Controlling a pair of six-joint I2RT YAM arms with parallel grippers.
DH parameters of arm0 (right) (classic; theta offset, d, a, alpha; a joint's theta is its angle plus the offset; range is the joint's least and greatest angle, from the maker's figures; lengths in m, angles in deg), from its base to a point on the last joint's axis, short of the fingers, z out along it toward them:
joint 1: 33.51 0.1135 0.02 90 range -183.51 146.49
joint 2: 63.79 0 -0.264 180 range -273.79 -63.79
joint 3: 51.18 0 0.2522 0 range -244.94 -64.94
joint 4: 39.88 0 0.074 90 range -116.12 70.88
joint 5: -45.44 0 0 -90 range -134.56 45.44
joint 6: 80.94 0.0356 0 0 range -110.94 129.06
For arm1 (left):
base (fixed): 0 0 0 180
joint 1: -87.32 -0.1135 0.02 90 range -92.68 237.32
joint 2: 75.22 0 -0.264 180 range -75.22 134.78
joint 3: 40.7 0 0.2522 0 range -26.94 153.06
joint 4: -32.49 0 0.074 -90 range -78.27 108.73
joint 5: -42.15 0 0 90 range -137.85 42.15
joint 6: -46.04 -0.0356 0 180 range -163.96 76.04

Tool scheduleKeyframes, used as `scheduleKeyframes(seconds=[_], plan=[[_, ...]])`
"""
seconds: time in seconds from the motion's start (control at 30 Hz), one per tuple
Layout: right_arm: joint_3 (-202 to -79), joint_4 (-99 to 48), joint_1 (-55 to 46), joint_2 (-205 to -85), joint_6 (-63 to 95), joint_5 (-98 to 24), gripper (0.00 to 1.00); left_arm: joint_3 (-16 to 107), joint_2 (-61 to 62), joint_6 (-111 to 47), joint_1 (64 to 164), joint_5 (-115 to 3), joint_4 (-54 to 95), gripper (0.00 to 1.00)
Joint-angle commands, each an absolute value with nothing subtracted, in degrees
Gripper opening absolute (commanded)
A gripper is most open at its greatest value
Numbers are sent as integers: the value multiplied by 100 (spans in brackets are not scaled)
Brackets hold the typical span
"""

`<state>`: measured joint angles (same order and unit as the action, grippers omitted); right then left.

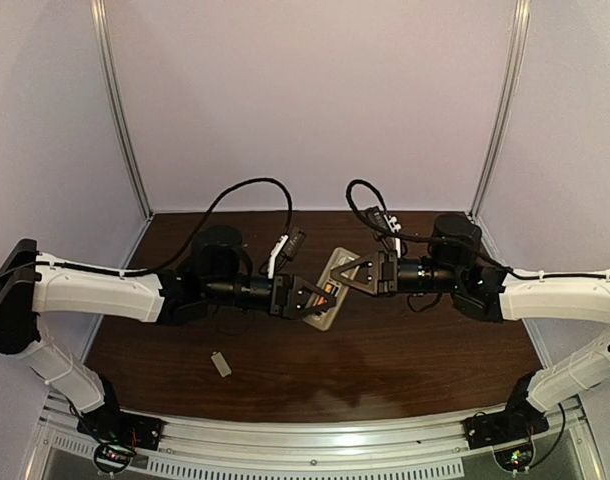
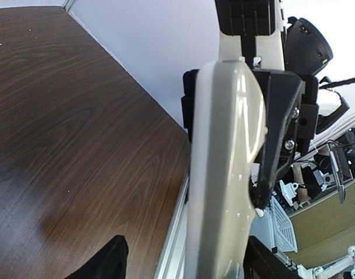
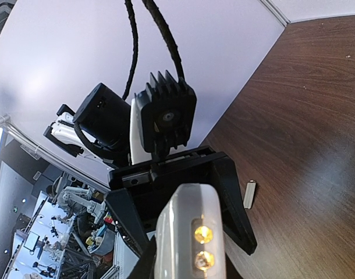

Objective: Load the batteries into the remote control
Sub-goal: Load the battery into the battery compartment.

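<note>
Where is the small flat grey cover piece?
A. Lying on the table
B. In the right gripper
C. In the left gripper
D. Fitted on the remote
A: the grey cover lies flat on the wooden table, well apart from the remote control held up above it.

Dark brown table (image 1: 415, 350) with streaked wood grain and a soft sheen. Plain pale lilac walls (image 1: 315, 100), edged by silver metal rails (image 1: 120, 110). The left arm (image 1: 95, 290) and right arm (image 1: 555, 298) have white shells with black joints. The left gripper (image 1: 320, 300) and right gripper (image 1: 347, 272) are matt black. The remote control (image 2: 224, 174) shows a glossy beige-grey back. The batteries (image 1: 329, 292) are orange, and the right wrist view catches two gold glints in the remote's dark recess. A small cover piece (image 1: 221, 364) is light grey. Black cables (image 1: 255, 185) loop above.
</note>
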<state>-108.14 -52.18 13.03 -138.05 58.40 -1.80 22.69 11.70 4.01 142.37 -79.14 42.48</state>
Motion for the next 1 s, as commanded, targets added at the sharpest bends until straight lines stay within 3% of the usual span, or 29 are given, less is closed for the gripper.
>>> scheduleKeyframes(seconds=[0.0, 0.37, 0.63, 0.83, 0.97], plan=[[-11153, -5433, 1477, -13672, 5808, 375, 0, 2379, 1088, -181, 13900, -7333, 3354, 69], [-11212, -5249, 1569, -13841, 5721, 334, 0, 2468, 984, -247, 13891, -7547, 3625, 79], [-11224, -5068, 1604, -13947, 5622, 279, 0, 2420, 889, -167, 13891, -7941, 4084, 97], [-11205, -5029, 1616, -13961, 5587, 255, 0, 2391, 849, -98, 13883, -8067, 4274, 97], [-11214, -4958, 1615, -13940, 5551, 237, 0, 2481, 794, -265, 13874, -7924, 3981, 90]])
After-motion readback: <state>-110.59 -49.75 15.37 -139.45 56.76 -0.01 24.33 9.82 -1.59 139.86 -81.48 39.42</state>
